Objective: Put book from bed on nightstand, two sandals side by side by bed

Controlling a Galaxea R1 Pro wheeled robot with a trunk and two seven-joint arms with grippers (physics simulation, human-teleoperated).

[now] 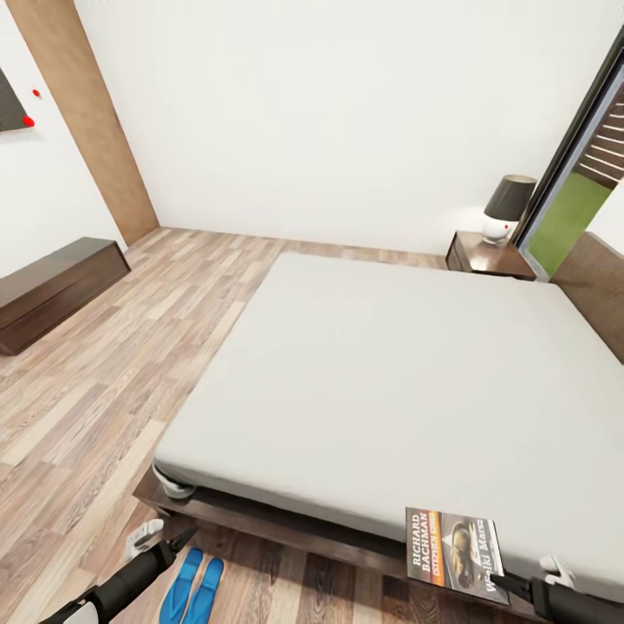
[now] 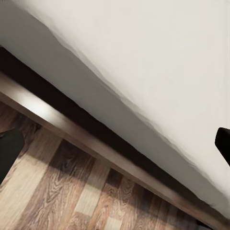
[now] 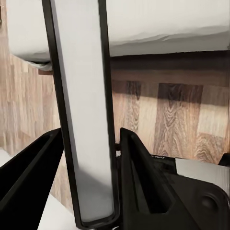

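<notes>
**Bedroom inventory: book gripped at the bed's near edge, sandals on the floor**

Bed (image 1: 381, 381): a large pale grey-white mattress on a dark brown platform frame is seen, taking up most of the head view. Its mattress edge and frame rail are also shown in the left wrist view (image 2: 143, 72).

Book (image 1: 454, 555): a thin paperback with a black and orange cover and white lettering is found at the near edge of the mattress, overhanging the frame. In the right wrist view its pale page edge (image 3: 84, 120) is seen end-on, standing between the two dark fingers.

Right gripper (image 1: 507, 587): it is placed at the book's near corner and is closed on the book, one finger to each side of it.

Left gripper (image 1: 178, 543): it is held low over the floor beside the bed's near corner, just beside the sandals. Its fingers are spread apart, nothing being held between them.

Two sandals (image 1: 192, 589): a bright blue pair is laid side by side on the wood-plank floor, near the bed's near corner.

Nightstand (image 1: 490, 256): a dark reddish-brown table is set at the far side of the bed beside the window; a lamp (image 1: 506, 208) with a dark shade is carried on it.

Long low cabinet (image 1: 54, 290): it is stood against the wall, well apart from the bed.
</notes>
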